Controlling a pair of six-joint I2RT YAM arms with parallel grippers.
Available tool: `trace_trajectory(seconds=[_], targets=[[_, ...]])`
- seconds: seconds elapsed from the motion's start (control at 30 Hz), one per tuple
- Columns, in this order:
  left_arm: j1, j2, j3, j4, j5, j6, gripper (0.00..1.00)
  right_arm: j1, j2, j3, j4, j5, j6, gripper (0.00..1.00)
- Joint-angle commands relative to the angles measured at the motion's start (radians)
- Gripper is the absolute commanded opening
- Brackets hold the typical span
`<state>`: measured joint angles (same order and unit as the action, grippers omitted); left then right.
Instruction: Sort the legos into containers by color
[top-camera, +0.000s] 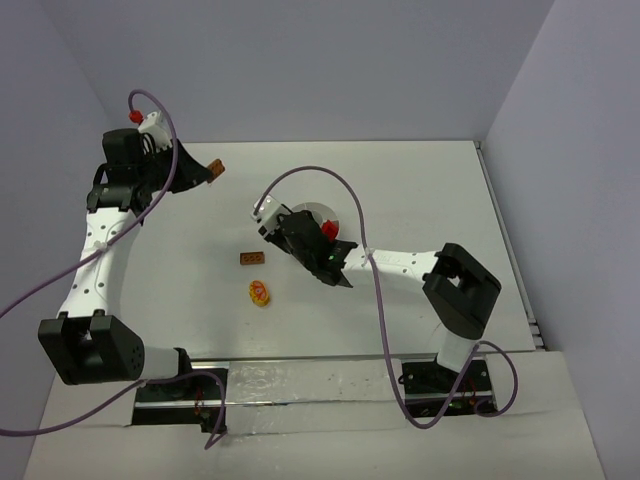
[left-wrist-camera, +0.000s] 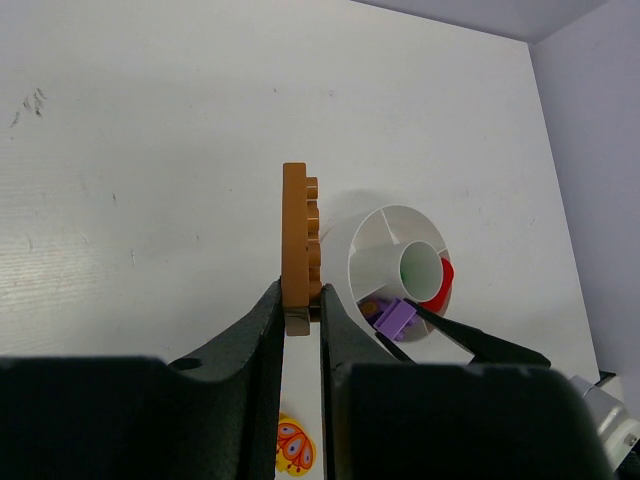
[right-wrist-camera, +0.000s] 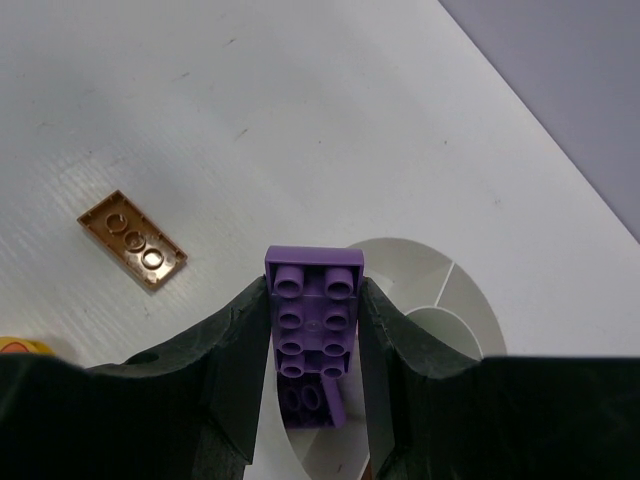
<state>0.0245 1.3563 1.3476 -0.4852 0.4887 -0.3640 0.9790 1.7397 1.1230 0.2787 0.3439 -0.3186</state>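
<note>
**Legos: one clamped in each claw, two loose on the table**

Left gripper: fingers closed tight on the bottom edge of a brown-orange studded plastic plate. The plate stands on edge, with its studs turned toward the dish side. In the top view this claw hangs over the far left of the white table, well apart from the dish.

Right gripper: fingers closed on the long sides of a purple studded plastic plate, two studs wide, studs facing the wrist camera. The plate sits over the rim of the low white round plastic dish. Whether it touches the dish cannot be told.

Dish contents, from the left wrist view:
- Red plastic piece in the wedge on the right arm's side.
- Green tint inside the round centre well; its shape is unclear.
- Small purple bit with a yellow spot in the wedge below the right claw, partly hidden.

On the table:
- Second brown-orange flat plate, hollow underside up, lying near the dish on its left.
- Round yellow-and-red piece near that plate, on the side toward the arm bases.
</note>
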Motion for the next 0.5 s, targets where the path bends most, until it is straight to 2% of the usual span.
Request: trace_trajectory(seconds=[0.0, 0.2, 0.37, 0.47], targets=[[0.009, -0.002, 0.051, 0.031, 0.031, -0.009, 0.00, -0.009, 0.013, -0.015, 0.136, -0.001, -0.040, 0.03], [0.012, 0.004, 0.061, 0.030, 0.030, -0.004, 0.00, -0.009, 0.018, -0.037, 0.207, 0.087, -0.016, 0.04], [0.014, 0.009, 0.063, 0.031, 0.036, -0.012, 0.00, -0.008, 0.018, 0.007, 0.126, 0.131, 0.082, 0.03], [0.014, 0.010, 0.067, 0.032, 0.039, -0.013, 0.00, -0.008, 0.018, -0.012, 0.158, 0.143, 0.074, 0.05]])
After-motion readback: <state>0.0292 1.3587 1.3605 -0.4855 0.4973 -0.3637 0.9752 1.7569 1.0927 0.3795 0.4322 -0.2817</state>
